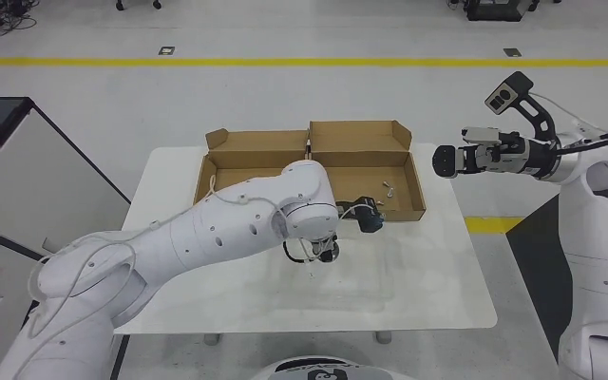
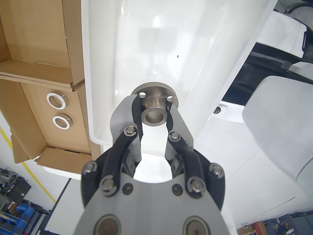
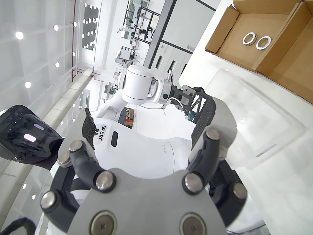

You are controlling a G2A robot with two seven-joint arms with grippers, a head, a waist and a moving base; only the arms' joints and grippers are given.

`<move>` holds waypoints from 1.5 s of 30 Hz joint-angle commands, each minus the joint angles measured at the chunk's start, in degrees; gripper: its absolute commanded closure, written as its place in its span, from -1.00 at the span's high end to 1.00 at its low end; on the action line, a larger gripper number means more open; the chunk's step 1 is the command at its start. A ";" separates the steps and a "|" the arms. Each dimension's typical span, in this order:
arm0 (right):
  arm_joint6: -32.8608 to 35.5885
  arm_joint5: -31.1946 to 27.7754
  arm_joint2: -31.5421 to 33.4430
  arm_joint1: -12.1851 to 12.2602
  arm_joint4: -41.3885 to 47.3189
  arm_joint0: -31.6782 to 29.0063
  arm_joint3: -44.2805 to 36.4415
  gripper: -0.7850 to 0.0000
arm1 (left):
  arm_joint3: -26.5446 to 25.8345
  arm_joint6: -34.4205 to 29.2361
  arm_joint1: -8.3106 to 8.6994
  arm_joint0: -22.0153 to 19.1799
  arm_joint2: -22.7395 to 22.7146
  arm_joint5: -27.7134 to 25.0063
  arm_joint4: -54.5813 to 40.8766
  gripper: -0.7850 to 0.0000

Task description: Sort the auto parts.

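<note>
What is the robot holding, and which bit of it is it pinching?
The left gripper pinches a silvery metal flanged bushing by its narrow round neck. The right gripper is open, holding nothing.

L hand (image 1: 369,219) in front of cardboard boxes, over clear plastic bin.

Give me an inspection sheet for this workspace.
Surface: white table, carrying the boxes and bin.
Job's things: silver flanged metal bushing held close to clear plastic bin; two white-lined metal rings in brown cardboard box.
Clutter: nothing seen.
Grippers: left gripper shut on bushing; right gripper open, off the table's side.
Cables: thin white cable at left wrist.
Surroundings: yellow floor line; grey cabinet.
</note>
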 commanded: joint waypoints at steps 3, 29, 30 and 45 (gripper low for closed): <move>0.00 0.00 0.00 0.00 0.00 0.00 0.00 1.00 | 1.04 4.38 1.18 1.83 -4.09 -0.03 -3.80 -1.00; 0.00 0.00 0.00 0.00 0.00 0.00 0.00 1.00 | -7.19 20.86 14.95 28.61 -49.62 -29.46 -55.16 -1.00; 0.00 0.00 0.00 0.00 0.00 0.00 0.00 1.00 | -7.07 21.02 14.97 28.11 -49.57 -29.62 -55.35 -1.00; 0.00 0.00 0.00 0.00 0.00 0.00 0.00 1.00 | -8.74 25.17 14.85 27.87 -49.65 -28.93 -52.29 -1.00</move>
